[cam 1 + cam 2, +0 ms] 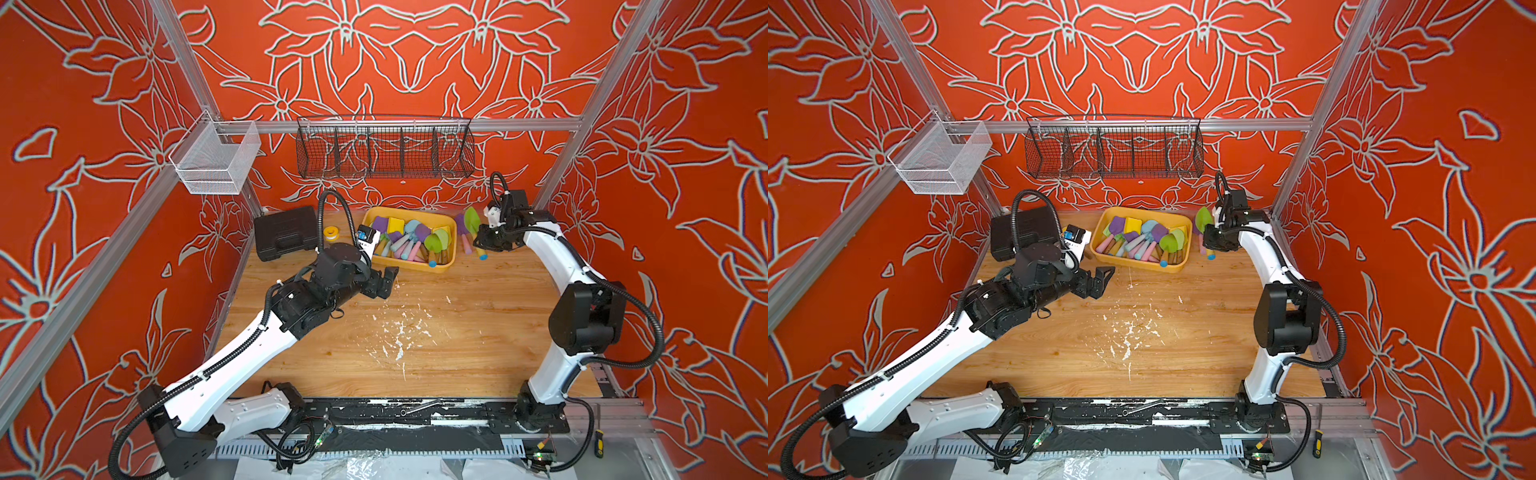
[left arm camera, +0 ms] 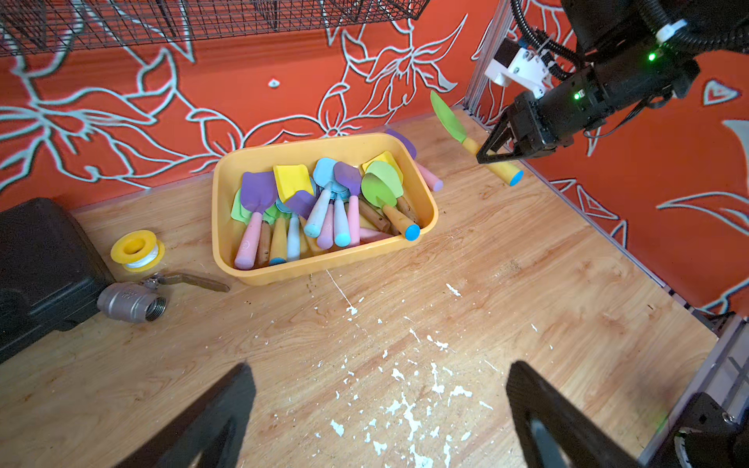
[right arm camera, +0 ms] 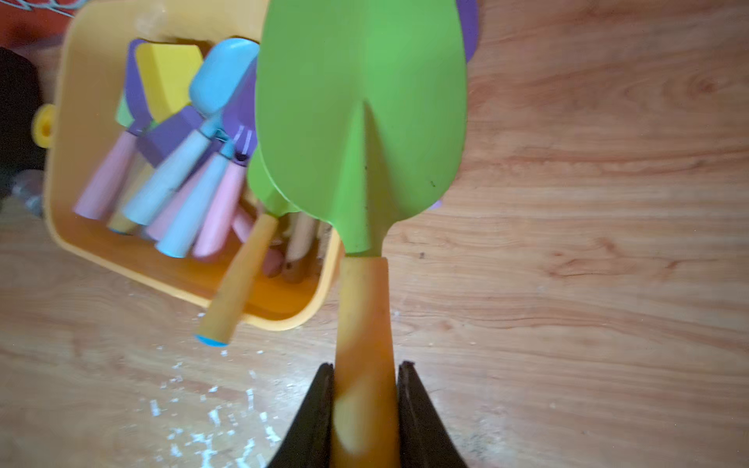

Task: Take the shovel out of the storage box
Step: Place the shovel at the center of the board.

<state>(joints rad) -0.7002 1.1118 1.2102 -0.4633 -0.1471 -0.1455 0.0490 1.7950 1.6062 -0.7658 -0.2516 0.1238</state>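
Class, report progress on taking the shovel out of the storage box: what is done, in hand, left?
Done: the green shovel is outside the storage box. In hand: the right hand grips its yellow handle. Left: setting it down; other shovels lie in the box.

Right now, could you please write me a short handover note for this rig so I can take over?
Right end effector: shut on the yellow handle of the green shovel.
Left end effector: open, empty, hovering over the table in front of the storage box.
Things: the green shovel is held outside the box, beside it, blade tilted up. A purple shovel lies on the table next to the box. Other shovels lie piled inside.
Done: one shovel lifted out.
Left: probably set it down on the table and release.
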